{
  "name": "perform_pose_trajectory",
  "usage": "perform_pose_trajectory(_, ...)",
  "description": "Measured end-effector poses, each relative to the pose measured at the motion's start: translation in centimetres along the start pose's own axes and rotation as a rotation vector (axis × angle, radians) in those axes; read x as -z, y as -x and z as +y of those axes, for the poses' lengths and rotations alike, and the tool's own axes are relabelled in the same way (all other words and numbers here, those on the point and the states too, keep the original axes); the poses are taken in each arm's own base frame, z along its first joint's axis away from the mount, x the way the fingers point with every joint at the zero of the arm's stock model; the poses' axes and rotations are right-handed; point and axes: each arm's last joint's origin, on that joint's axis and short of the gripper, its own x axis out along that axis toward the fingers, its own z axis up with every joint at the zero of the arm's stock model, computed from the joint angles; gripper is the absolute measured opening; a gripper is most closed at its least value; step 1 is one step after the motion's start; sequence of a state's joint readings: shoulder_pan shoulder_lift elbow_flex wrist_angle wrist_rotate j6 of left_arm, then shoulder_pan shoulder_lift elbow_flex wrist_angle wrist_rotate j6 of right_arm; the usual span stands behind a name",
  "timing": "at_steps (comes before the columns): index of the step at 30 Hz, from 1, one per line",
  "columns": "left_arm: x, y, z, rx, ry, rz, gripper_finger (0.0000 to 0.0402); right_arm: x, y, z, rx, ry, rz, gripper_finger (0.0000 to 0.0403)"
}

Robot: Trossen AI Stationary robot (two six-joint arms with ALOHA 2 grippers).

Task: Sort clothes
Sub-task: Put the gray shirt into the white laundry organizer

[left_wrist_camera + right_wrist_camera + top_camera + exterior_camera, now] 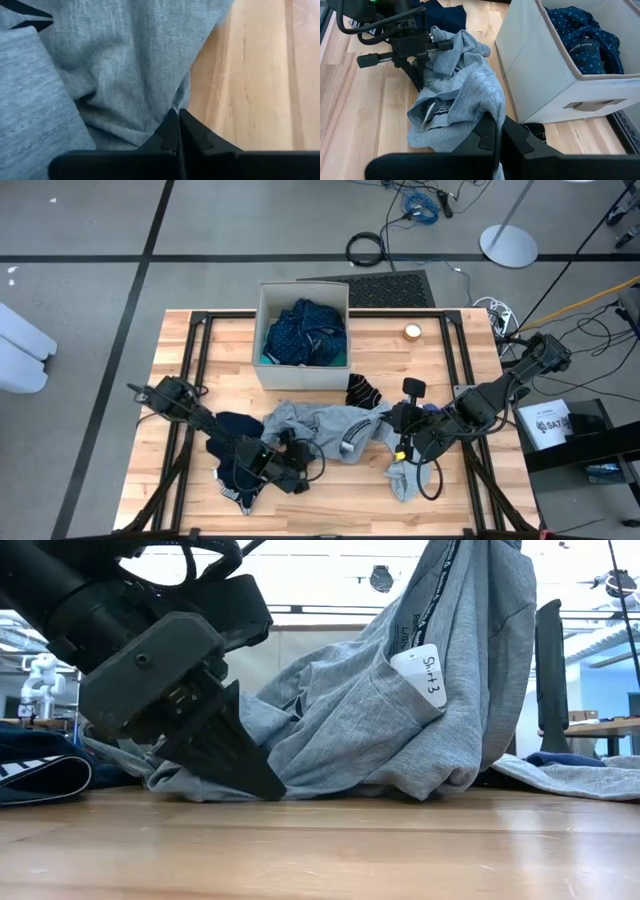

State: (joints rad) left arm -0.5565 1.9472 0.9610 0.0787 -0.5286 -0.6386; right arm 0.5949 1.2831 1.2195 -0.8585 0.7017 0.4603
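The left gripper (292,463) sits low near the desk's front edge, its jaws pressed together on a fold of the grey shirt (318,425). The right gripper (397,448), toward the front right, has its jaws closed, pinching the same grey shirt and lifting part of it off the desk (450,500). A navy dotted garment (305,332) lies in the beige box (264,370) at the back edge. Striped socks (362,391) lie just beside the box.
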Motion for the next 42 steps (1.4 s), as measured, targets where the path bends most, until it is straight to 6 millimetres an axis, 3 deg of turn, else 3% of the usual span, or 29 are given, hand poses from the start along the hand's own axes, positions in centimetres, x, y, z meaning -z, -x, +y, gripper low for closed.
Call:
perform_pose_trajectory(4, -1.7, 2.3, -0.6, 0.094, -0.062, -0.032, 0.0004, -0.1, 0.0, 0.0, -0.003, -0.005, -0.006, 0.0000)
perform_pose_trajectory(11, -6.8, 10.1, -0.9, 0.272, -0.148, -0.243, 0.0002, -0.3, 0.0, 0.2, -0.016, -0.017, -0.029, 0.0000)
perform_pose_trajectory(18, -10.2, 18.3, 0.8, 0.276, -0.207, -0.524, 0.0001, -1.8, 0.2, 0.8, -0.063, 0.040, -0.155, 0.0000)
perform_pose_trajectory(24, -13.0, 23.7, 2.7, 0.262, -0.228, -0.829, 0.0001, -4.5, 1.7, 0.7, -0.078, 0.165, -0.410, 0.0000)
perform_pose_trajectory(29, -14.7, 27.4, 4.7, 0.212, -0.168, -1.036, 0.0000, -7.7, 5.1, -1.0, -0.003, 0.240, -0.616, 0.0000)
perform_pose_trajectory(36, -16.1, 31.0, 7.9, 0.104, -0.113, -1.235, 0.0000, -12.8, 10.2, -4.7, 0.132, 0.270, -0.819, 0.0000)
perform_pose_trajectory(42, -18.5, 34.7, 10.9, 0.026, -0.102, -1.368, 0.0000, -15.3, 12.4, -8.9, 0.239, 0.228, -0.898, 0.0000)
